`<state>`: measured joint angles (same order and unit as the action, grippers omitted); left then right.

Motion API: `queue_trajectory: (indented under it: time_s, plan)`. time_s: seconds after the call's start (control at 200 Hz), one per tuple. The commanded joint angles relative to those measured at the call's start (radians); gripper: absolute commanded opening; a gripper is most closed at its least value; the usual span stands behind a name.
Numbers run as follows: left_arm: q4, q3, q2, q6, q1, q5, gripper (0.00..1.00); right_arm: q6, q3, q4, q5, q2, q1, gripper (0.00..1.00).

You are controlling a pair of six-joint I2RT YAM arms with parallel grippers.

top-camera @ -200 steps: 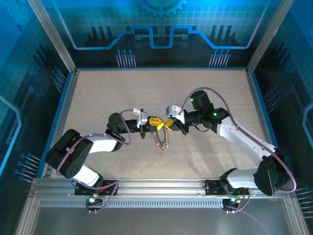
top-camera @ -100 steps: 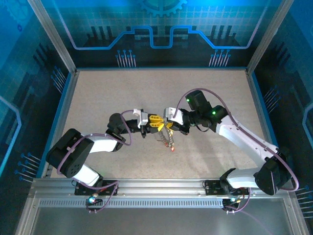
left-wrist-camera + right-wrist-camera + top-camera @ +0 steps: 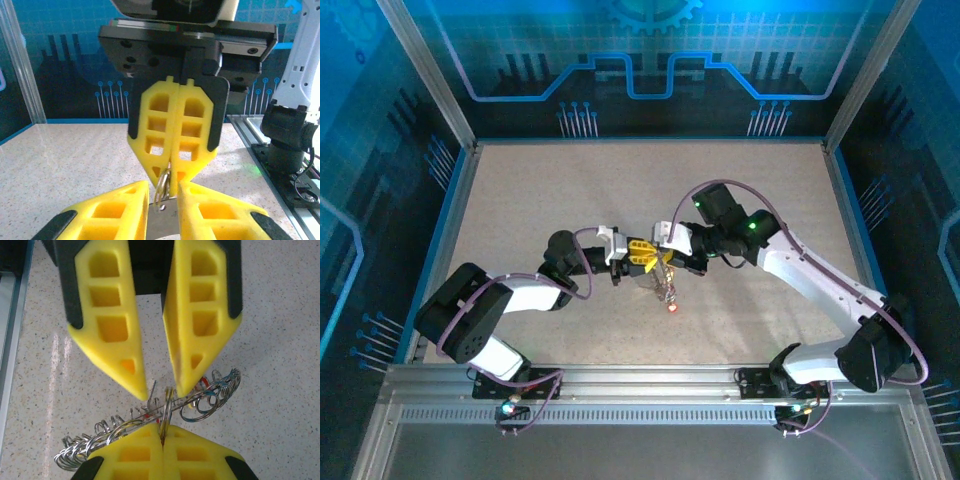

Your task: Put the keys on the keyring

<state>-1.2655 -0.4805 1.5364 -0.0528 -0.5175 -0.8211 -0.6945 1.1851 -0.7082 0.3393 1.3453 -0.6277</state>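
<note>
Above the middle of the tabletop (image 3: 520, 200), the two arms meet tip to tip, the right having barely moved over the past second, and their yellow fingers almost touch. The right gripper (image 3: 162, 434) is clamped tight on the edge of the keyring (image 3: 164, 182), which stands on edge between the two. The left gripper (image 3: 162, 389), pressed together a moment ago, has now parted a little and straddles the same ring without visibly pinching it. A flat grey piece sits in its gap, and whether that piece is touched cannot be told. A tangle of wire rings (image 3: 210, 392) hangs from the hold, with a red-headed key (image 3: 672, 308) dangling lowest. The loosened left jaws suggest a regrip or hand-over. No key looks freshly threaded yet.
</note>
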Motion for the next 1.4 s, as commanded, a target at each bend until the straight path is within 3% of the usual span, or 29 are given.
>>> queue_trajectory:
  time_s: [0.0, 0.195, 0.31, 0.77, 1.076, 1.196, 1.261, 1.396]
  plan:
    - [0.005, -0.018, 0.006, -0.024, -0.012, -0.035, 0.23, -0.013, 0.042, -0.007, 0.014, 0.002, -0.008, 0.0]
    - [0.035, -0.016, 0.01, -0.058, -0.016, -0.028, 0.17, -0.015, 0.047, -0.003, 0.031, 0.004, -0.011, 0.0]
    - [0.056, -0.017, 0.007, -0.071, -0.015, -0.03, 0.08, -0.023, 0.052, -0.009, 0.043, 0.009, -0.011, 0.0]
    - [0.092, -0.021, 0.012, -0.094, -0.015, -0.023, 0.12, -0.026, 0.056, 0.0, 0.077, 0.015, -0.009, 0.0]
    - [0.028, -0.024, 0.049, -0.067, -0.016, -0.034, 0.13, -0.028, 0.051, 0.018, 0.094, 0.02, -0.012, 0.0]
    - [0.0, -0.023, 0.057, -0.056, -0.017, -0.038, 0.09, -0.034, 0.058, 0.014, 0.101, 0.032, -0.012, 0.0]
    - [-0.019, -0.02, 0.064, -0.061, -0.016, -0.041, 0.0, -0.035, 0.06, 0.011, 0.102, 0.034, -0.012, 0.0]
    - [-0.105, 0.0, 0.064, -0.042, -0.014, -0.026, 0.0, -0.034, 0.05, 0.015, 0.094, 0.037, -0.01, 0.0]
